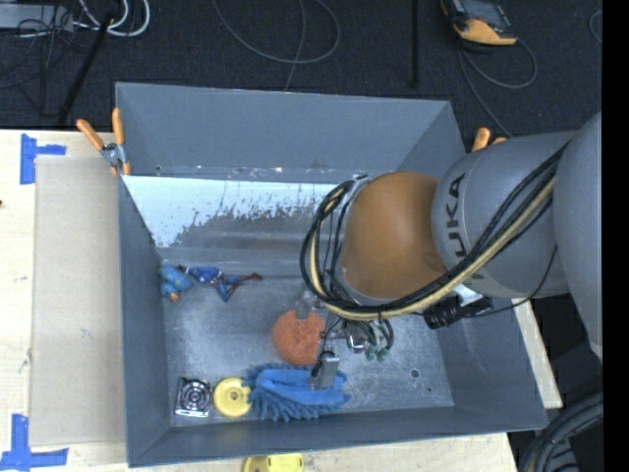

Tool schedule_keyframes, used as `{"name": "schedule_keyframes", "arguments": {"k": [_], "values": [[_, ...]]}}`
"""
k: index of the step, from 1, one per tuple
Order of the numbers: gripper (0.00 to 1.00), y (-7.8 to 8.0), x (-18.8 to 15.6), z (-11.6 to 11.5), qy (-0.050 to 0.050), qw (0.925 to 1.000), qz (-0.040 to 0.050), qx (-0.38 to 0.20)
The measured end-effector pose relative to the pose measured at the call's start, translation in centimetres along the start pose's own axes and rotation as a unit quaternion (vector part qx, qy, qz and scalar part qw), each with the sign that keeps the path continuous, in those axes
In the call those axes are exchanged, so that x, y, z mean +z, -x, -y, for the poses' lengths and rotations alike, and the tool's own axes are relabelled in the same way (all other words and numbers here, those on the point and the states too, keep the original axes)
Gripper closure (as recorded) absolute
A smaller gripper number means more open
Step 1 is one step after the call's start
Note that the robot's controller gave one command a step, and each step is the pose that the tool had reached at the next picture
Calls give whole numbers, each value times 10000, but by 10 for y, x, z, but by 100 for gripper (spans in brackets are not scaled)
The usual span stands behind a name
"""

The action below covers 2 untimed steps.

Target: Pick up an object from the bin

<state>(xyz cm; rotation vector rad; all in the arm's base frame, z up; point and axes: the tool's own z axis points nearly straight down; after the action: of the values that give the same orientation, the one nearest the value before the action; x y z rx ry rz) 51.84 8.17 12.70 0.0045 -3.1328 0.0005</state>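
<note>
The gripper (pixel 324 368) hangs low near the front of the grey metal bin (pixel 246 136), its tip at the right part of a blue brush-like thing (pixel 291 393). Whether it is parted or closed cannot be told, but a ball shows between its fingers.

The blue thing lies flat on the floor by the bin's near wall, around the middle. Its long axis runs left to right along that wall, and its soft, shaggy strands splay out to the left and toward the wall.

Just behind it, between the gripper's fingers, sits the round orange-brown ball (pixel 296 337) with a rough, spongy surface. At its left end lies a smooth yellow disc (pixel 233 397), then a small silver part with ringed circles (pixel 194 396). Small blue toy pieces (pixel 201 279) lie close together, toward the back left.
</note>
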Motion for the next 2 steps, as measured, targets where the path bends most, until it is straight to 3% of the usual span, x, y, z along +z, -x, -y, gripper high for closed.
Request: {"name": "schedule_keyframes", "arguments": {"k": [1,2], "values": [[0,2,-4,0,3,10000,35,12],[100,18,52,13,12,9996,68,-267]]}}
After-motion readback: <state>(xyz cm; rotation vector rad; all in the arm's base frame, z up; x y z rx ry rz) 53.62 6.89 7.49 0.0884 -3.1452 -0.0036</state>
